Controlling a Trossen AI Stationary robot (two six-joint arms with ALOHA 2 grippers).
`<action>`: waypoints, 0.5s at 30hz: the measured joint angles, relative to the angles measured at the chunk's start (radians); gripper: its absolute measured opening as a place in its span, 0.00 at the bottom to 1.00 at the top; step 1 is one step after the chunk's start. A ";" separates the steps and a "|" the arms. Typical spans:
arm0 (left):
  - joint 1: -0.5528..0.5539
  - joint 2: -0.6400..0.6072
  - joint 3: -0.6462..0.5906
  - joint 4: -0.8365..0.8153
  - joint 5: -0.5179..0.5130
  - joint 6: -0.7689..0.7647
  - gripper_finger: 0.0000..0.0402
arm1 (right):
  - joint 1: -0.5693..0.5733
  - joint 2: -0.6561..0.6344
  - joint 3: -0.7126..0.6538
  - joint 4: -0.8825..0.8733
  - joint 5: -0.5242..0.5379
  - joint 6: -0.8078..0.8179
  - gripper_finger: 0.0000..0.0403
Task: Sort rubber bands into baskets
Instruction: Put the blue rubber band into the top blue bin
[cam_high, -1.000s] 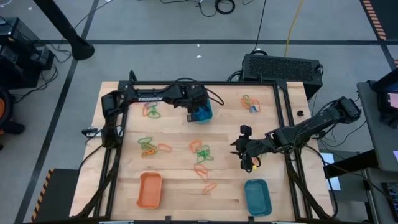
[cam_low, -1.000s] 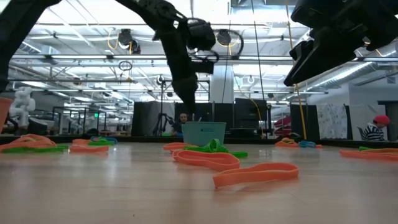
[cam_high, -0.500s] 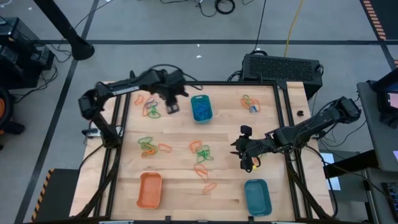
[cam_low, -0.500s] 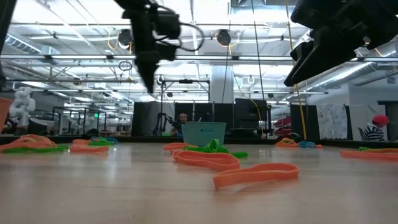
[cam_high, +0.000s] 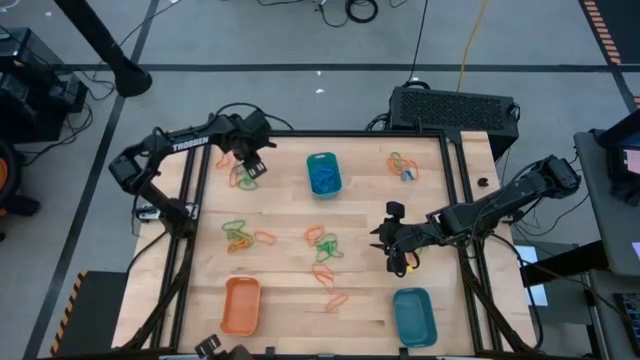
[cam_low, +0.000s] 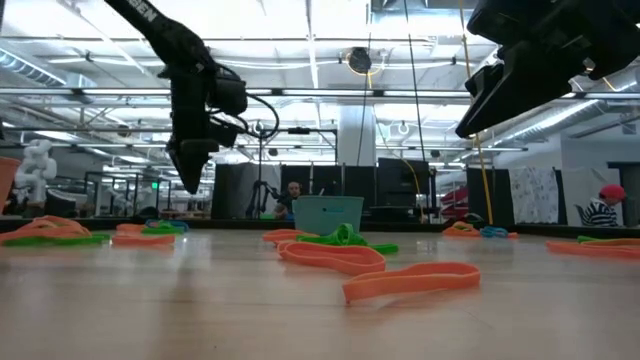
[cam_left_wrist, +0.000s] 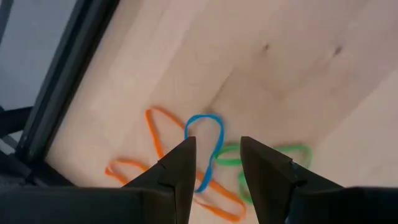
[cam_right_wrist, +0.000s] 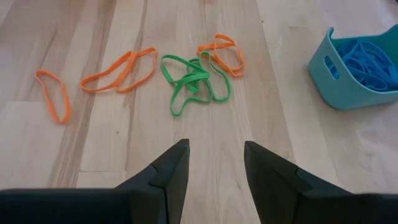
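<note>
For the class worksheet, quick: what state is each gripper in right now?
Left gripper: open, empty, above a thin blue rubber band.
Right gripper: open, empty, over the wooden table.

A pale wooden worktop (cam_high: 290, 290) in a black frame carries three baskets: an orange basket (cam_high: 241, 305) at the near left, an empty teal basket (cam_high: 414, 315) at the near right, and a second teal basket (cam_high: 323, 173) toward the far edge, filled with blue bands. Loose rubber bands lie in clusters on the wood: an orange, green and blue cluster (cam_high: 243, 177) at far left, a green-and-orange tangle (cam_high: 236, 235) below it, a central group (cam_high: 324, 245), and a far-right cluster (cam_high: 403, 166).
</note>
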 joint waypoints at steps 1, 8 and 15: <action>0.007 0.008 0.000 0.016 -0.003 0.003 0.33 | 0.000 0.000 0.000 0.002 0.000 0.000 0.36; 0.056 0.089 -0.008 0.039 0.003 -0.006 0.33 | 0.000 0.000 0.000 0.005 0.000 0.003 0.36; 0.066 0.177 -0.021 0.055 -0.043 0.001 0.33 | 0.000 0.000 0.000 -0.002 0.000 0.003 0.36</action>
